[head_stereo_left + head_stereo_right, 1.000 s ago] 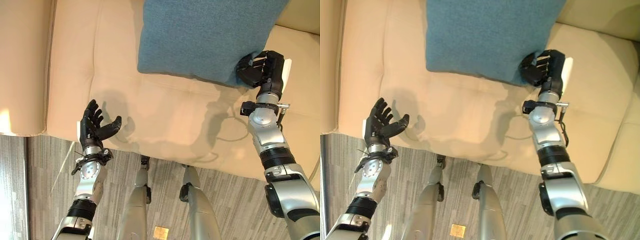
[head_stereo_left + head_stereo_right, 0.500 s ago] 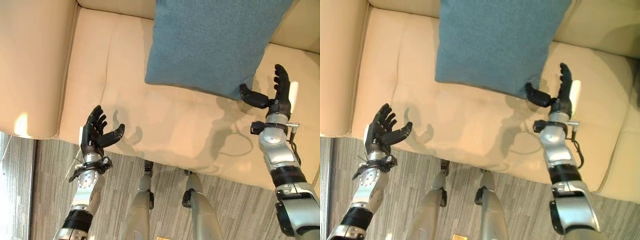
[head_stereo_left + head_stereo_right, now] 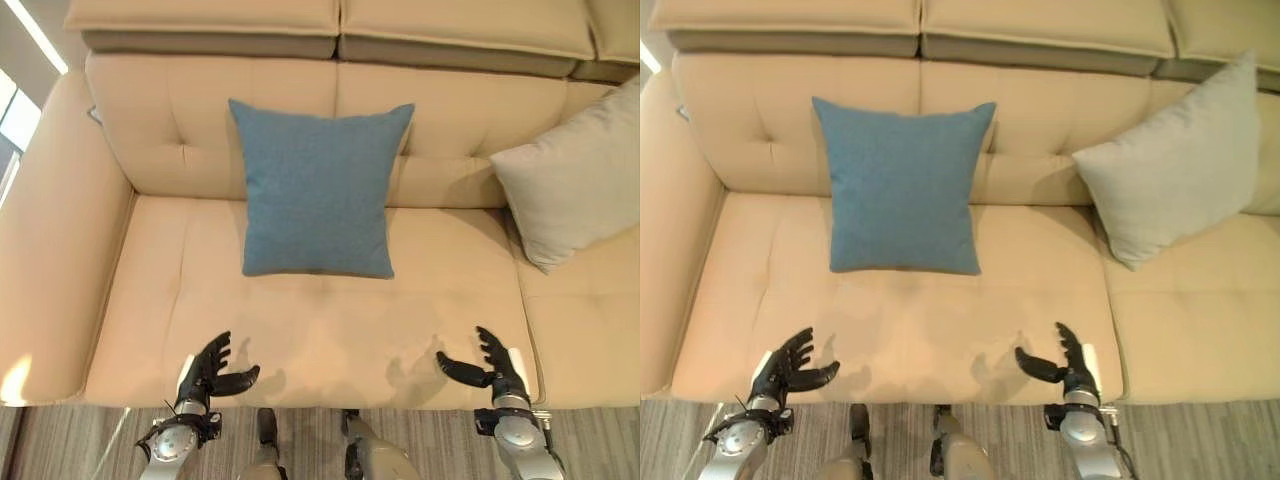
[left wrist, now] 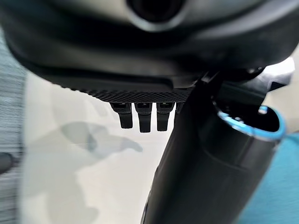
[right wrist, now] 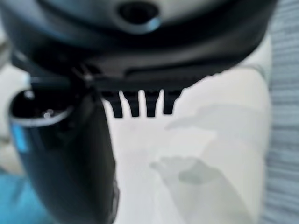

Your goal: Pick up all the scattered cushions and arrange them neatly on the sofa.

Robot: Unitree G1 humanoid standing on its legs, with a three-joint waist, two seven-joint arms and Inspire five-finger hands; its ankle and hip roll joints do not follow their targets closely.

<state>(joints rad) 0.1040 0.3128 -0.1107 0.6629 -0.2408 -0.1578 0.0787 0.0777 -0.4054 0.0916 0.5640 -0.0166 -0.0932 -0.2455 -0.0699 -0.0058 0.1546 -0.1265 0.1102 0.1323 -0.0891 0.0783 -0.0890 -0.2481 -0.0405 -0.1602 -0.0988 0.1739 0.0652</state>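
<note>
Cream leather sofa (image 3: pixel 300 330) spans the scene, its seat cushions running from a broad armrest (image 3: pixel 50 260) on the robot's left to the picture's right edge, with a tufted backrest (image 3: pixel 440 110) behind. A blue cushion (image 3: pixel 318 190) stands upright near the middle of the left seat section, its top edge leaning on the backrest and its lower edge resting on the seat. A pale grey cushion (image 3: pixel 1175 160) leans tilted against the backrest to the right, sitting over the seam between two seat sections, well apart from the blue one. Between the two cushions a bare strip of backrest and seat lies open.

Wide bare seat stretches in front of the blue cushion down to the sofa's front edge, where grey striped carpet (image 3: pixel 1200 440) begins. The left hand (image 3: pixel 212 368) hangs over that front edge on the robot's left, fingers spread and relaxed with the thumb held out, holding nothing. The right hand (image 3: pixel 490 365) hangs over the same edge further right, near the seam between the seat sections, likewise spread with its thumb out and nothing in it. Both hands are well apart from either cushion, and each casts a shadow on the leather beside it. From the left wrist camera, the fingertips (image 4: pixel 142 122) of that hand point out straight over pale leather, with a patch of blue off to one side.
</note>
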